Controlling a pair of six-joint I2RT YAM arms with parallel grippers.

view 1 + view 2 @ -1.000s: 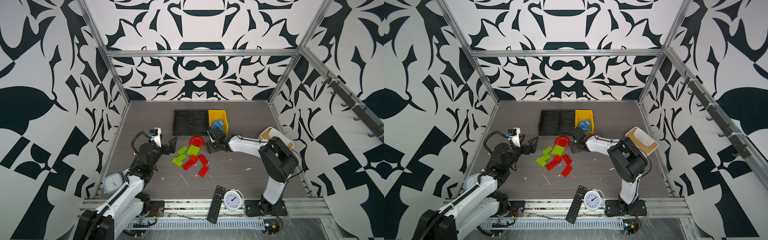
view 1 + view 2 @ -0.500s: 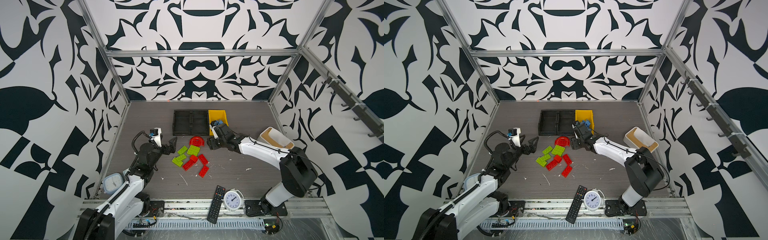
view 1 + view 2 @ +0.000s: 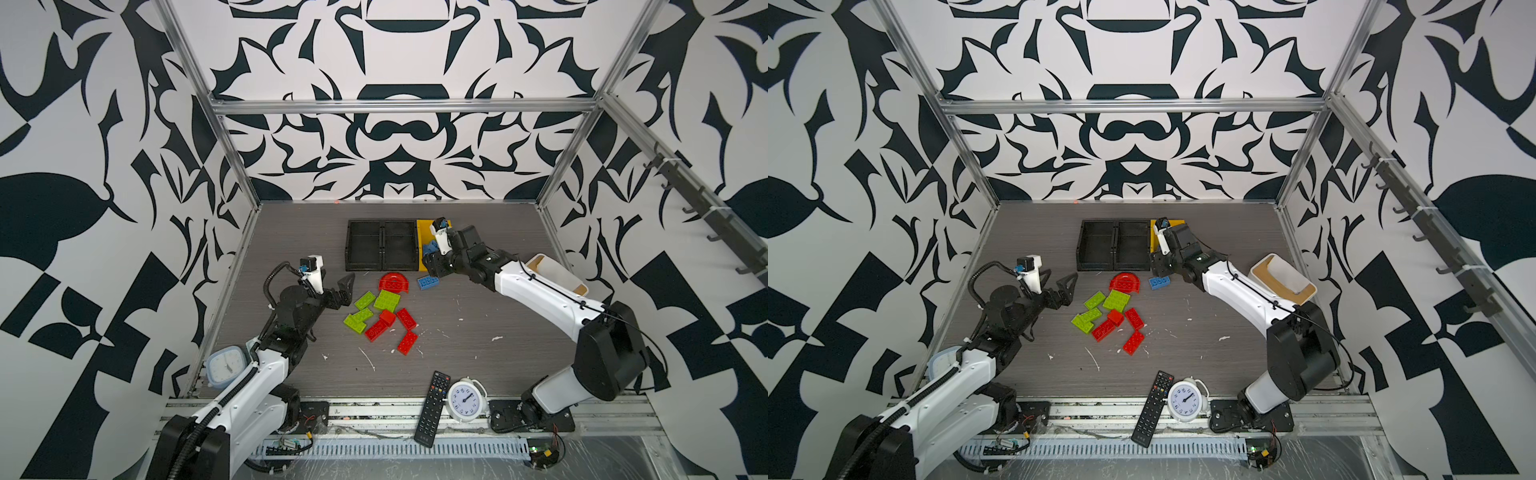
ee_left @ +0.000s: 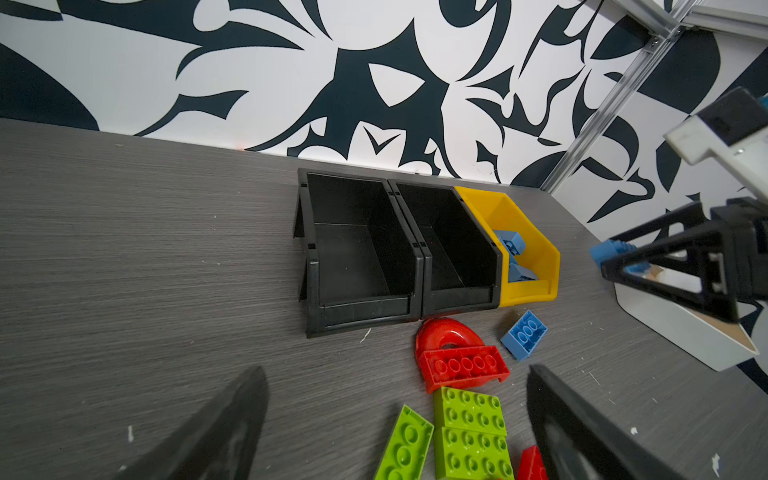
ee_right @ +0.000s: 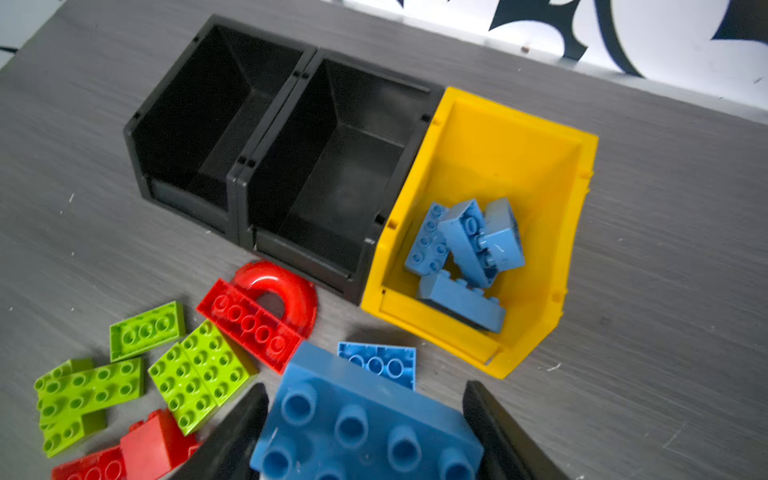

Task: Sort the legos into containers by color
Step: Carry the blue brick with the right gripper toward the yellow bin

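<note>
My right gripper (image 5: 365, 436) is shut on a blue lego (image 5: 365, 415), held above the table just in front of the yellow bin (image 5: 498, 137); the left wrist view also shows that held lego (image 4: 615, 250). In both top views the right gripper (image 3: 432, 266) (image 3: 1158, 266) hangs at the bin's front lip. Several blue legos (image 5: 461, 249) lie in the bin. Another blue lego (image 3: 428, 282) lies on the table under the gripper. The two black trays (image 3: 381, 245) hold nothing. Red legos (image 3: 406, 319), a red half-round (image 3: 393, 281) and green legos (image 3: 386, 300) lie mid-table. My left gripper (image 3: 345, 291) (image 4: 399, 436) stands open beside them.
A white box with a wooden rim (image 3: 557, 278) stands right of the right arm. A black remote (image 3: 432, 402) and a white alarm clock (image 3: 464, 401) lie at the front edge. A pale blue clock (image 3: 224, 365) sits front left, by the left arm.
The right arm's elbow has swung out to the right, and its gripper has risen well up toward the yellow bin with the blue lego in it. The left arm has not moved.
</note>
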